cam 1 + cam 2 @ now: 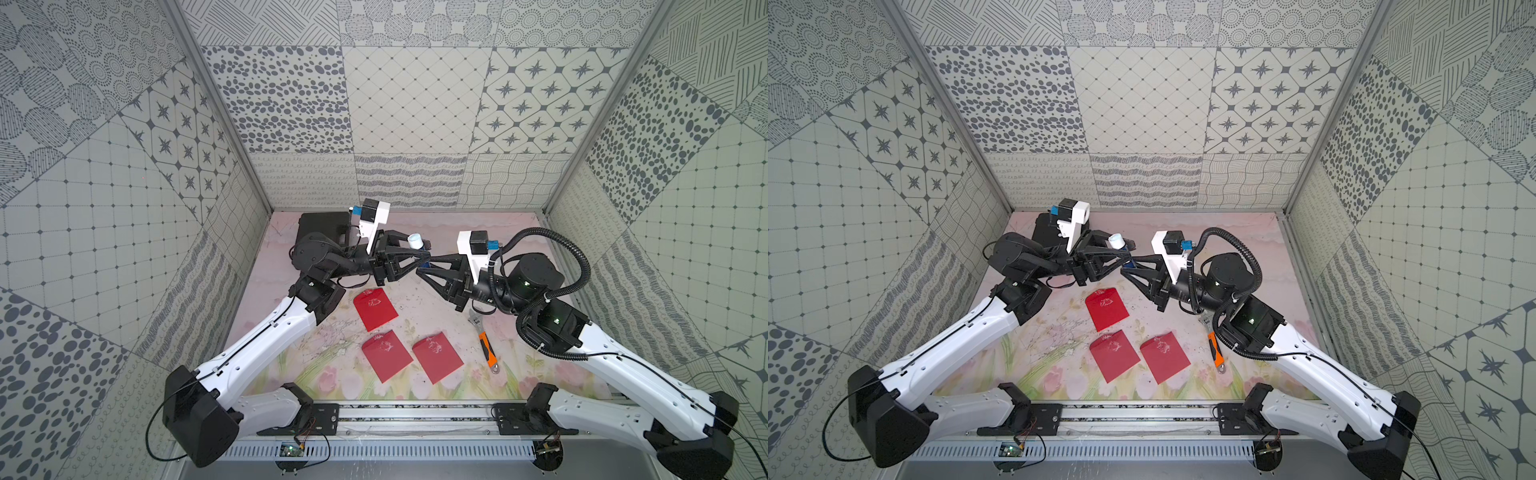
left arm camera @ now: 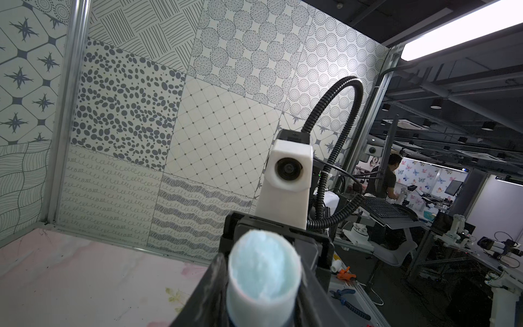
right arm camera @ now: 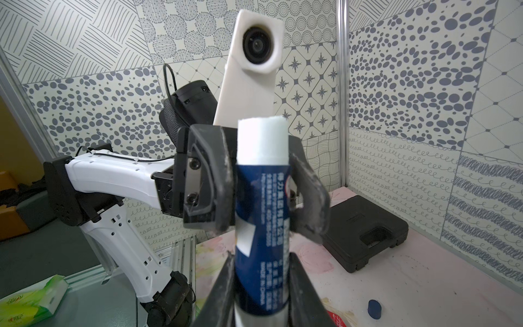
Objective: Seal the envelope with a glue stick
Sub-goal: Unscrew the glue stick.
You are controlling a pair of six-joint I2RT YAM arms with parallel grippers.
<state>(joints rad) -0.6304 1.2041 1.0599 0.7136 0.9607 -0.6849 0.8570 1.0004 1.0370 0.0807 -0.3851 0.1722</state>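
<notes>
Glue stick: held upright in the air over the far part of the table, between the two arms. The tube's white neck stands above the dark blue label, with pale glue at its mouth.
Cap: off. It is seen lying on the table, apart from the stick.
Right gripper: clamped on the lower end of the stick.
Left gripper: its fingers are set on either side of the label, higher up. One is seen against the stick, but whether the pair presses or merely flanks cannot be told.
Red envelopes: three are laid flat nearer the base rail, well apart from the stick. None is touched, and which one is meant cannot be told.
Other things: an orange-handled wrench beside the right arm and a black case in the far corner, neither of them needed.
Step in hand: judged to be preparation of the stick — a hand-over or regrip between the claws, with no gluing under way.
Next move: a firm hold by one claw is called for before the other lets go. The stick must then be tipped glue-end down and brought to a flap with light pressure, since the glue could be smeared.
</notes>
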